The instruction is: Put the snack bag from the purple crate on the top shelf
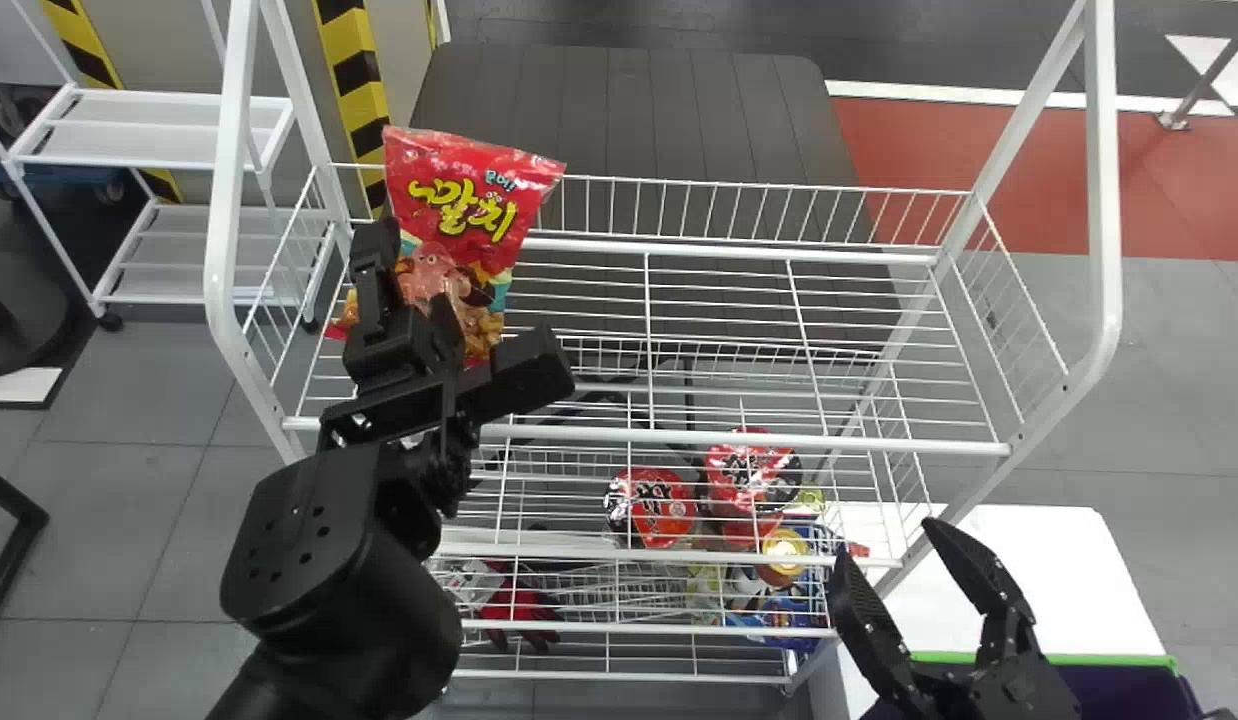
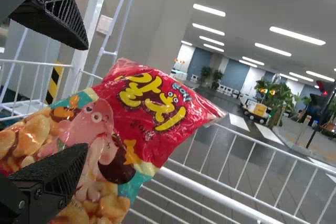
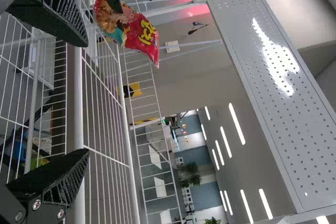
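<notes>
At the left, the left tool (image 1: pixel 411 270) has its fingers spread, one of them in front of the snack bag (image 1: pixel 469 200), which is tilted, top end up, at the left end of the top shelf (image 1: pixel 719 437). Red-topped packs (image 1: pixel 663 507) sit lower in the rack, and farther right the right tool (image 1: pixel 887 545), also spread and holding nothing, hangs near the purple crate (image 1: pixel 1119 690).

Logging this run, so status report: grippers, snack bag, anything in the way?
Left gripper open, close by the snack bag. Right gripper open, purple crate's side. Bag upright, top shelf's left end. Nothing apparent in the way.
</notes>
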